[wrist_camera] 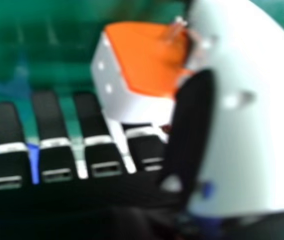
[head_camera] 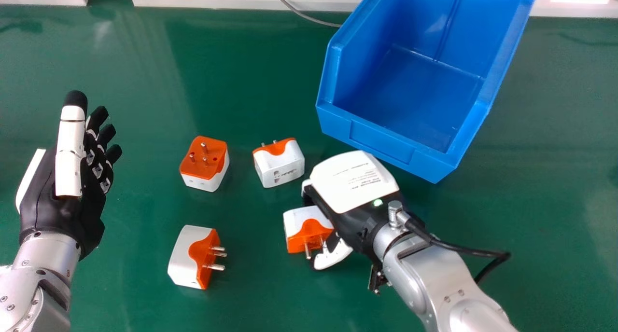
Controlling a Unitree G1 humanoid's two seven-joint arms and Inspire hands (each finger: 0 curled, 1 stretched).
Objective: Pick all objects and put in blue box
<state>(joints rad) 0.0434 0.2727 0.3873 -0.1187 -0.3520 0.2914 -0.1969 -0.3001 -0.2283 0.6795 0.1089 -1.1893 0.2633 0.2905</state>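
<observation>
1. Head view: on the green surface (head_camera: 251, 298) there are four adapters in white and orange, and behind them, toward the right side, is the blue box (head_camera: 386, 144). The box lies turned at an angle, and its open inside is seen from above.
2. The upper left adapter (head_camera: 203, 163) rests with its orange face upward, and its metal pins also point up. The upper middle adapter (head_camera: 279, 163) is near it, between it and the box. Its orange part is on the far side, and its white side with slots faces the robot.
3. The lower left adapter (head_camera: 186, 257) is well apart from the right hand (head_camera: 355, 187). Its pins point to the right side of the view.
4. The fourth adapter (head_camera: 299, 221) is just beside the right hand, partly hidden by it. Its orange part with pins is turned toward the robot.
5. The right hand is back side up, near the front edge of the box. In the right hand view its fingers (wrist_camera: 49, 130) are extended and not curled around the fourth adapter. This adapter is close to the fingertips and next to the thumb (wrist_camera: 242, 135); if they touch it, I cannot tell surely.
6. The left hand (head_camera: 53, 206) is at the left side of the head view. Its fingers are released, quite straight, and hold nothing.
</observation>
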